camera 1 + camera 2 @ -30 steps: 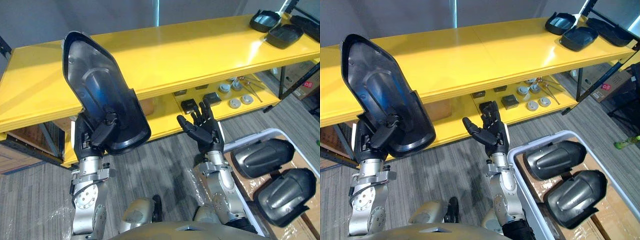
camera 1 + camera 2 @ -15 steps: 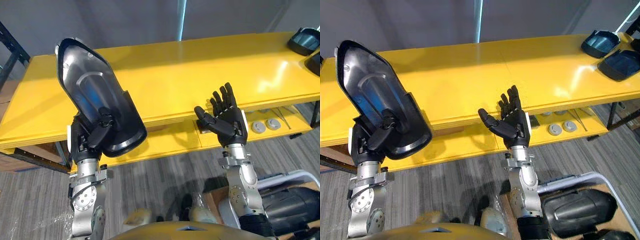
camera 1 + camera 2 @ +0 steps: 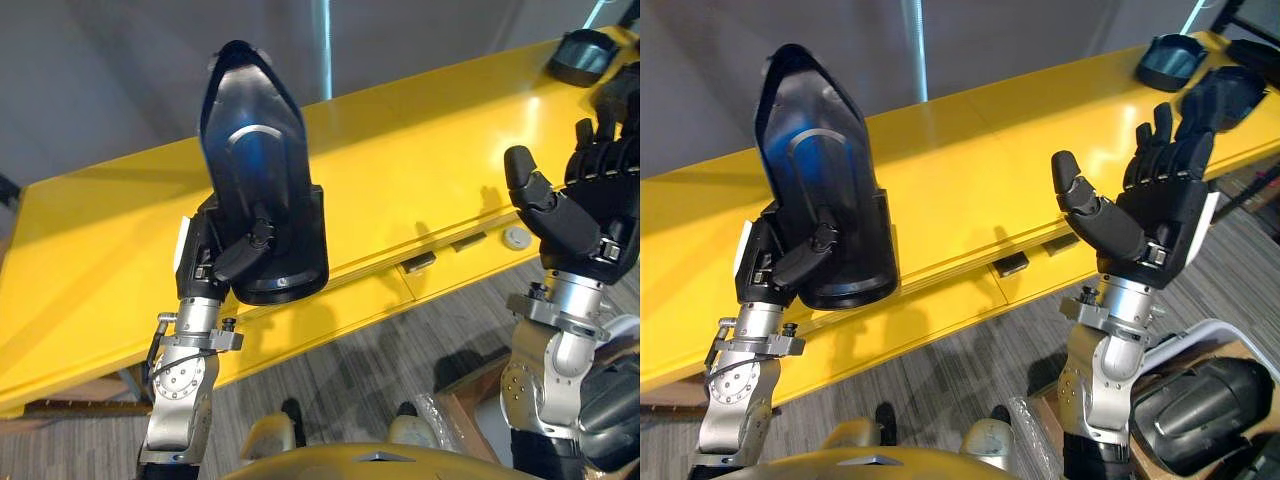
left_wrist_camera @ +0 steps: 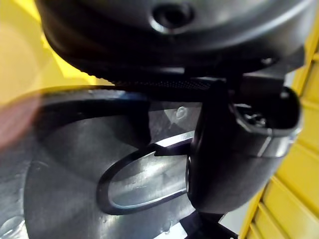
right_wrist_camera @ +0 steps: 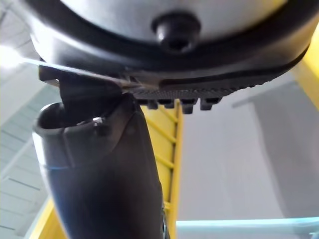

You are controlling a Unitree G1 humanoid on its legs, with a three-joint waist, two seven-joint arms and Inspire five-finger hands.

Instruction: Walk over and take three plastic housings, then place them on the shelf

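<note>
left eye view | left hand (image 3: 213, 262) clasps glossy black housing (image 3: 255, 165) | right hand (image 3: 1155, 218) fingers (image 3: 1161, 135) splayed

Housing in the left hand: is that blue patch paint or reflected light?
Likely light: in the left eye view the housing gleams blue in its glossy hollow; in the left wrist view that hollow gleams white. The left eye view also shows glare on the shelf.

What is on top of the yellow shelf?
A dark housing lies near its right end; a second housing beside it is partly covered by the right hand.
</note>
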